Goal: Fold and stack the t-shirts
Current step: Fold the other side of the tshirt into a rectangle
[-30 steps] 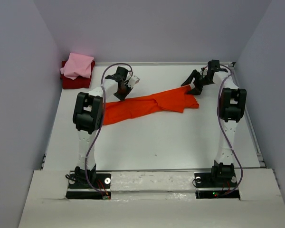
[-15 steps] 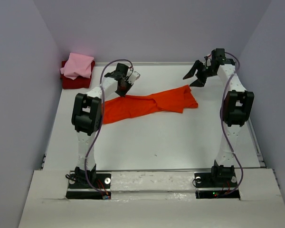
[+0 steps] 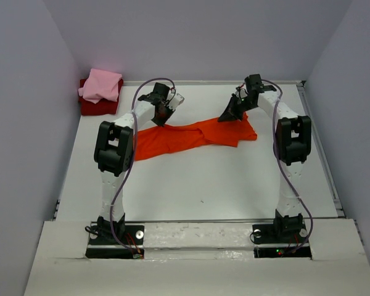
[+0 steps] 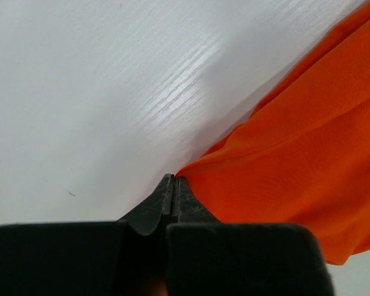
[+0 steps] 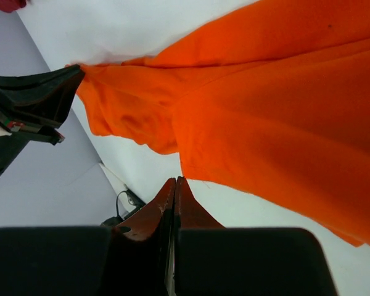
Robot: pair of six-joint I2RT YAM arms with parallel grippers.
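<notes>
The orange-red t-shirt [image 3: 191, 135] lies stretched slantwise across the middle of the table. My left gripper [image 3: 162, 118] is shut on its back left edge; in the left wrist view the cloth [image 4: 296, 142] runs straight out of the closed tips [image 4: 172, 180]. My right gripper [image 3: 226, 116] is shut at the shirt's back edge near the middle. In the right wrist view its tips [image 5: 174, 180] meet the hem of the orange cloth [image 5: 277, 105], and I see no cloth between them. The folded light pink t-shirt [image 3: 102, 85] rests on the dark red one [image 3: 94, 108].
The pink and dark red pile sits in the back left corner against the wall. Grey walls close in the table [image 3: 203, 179] on the left, back and right. Both arm bases stand at the near edge.
The right arm swung left from the back right corner to the shirt's back edge, and its jaws went from open to shut. The left gripper kept its hold and barely moved.
</notes>
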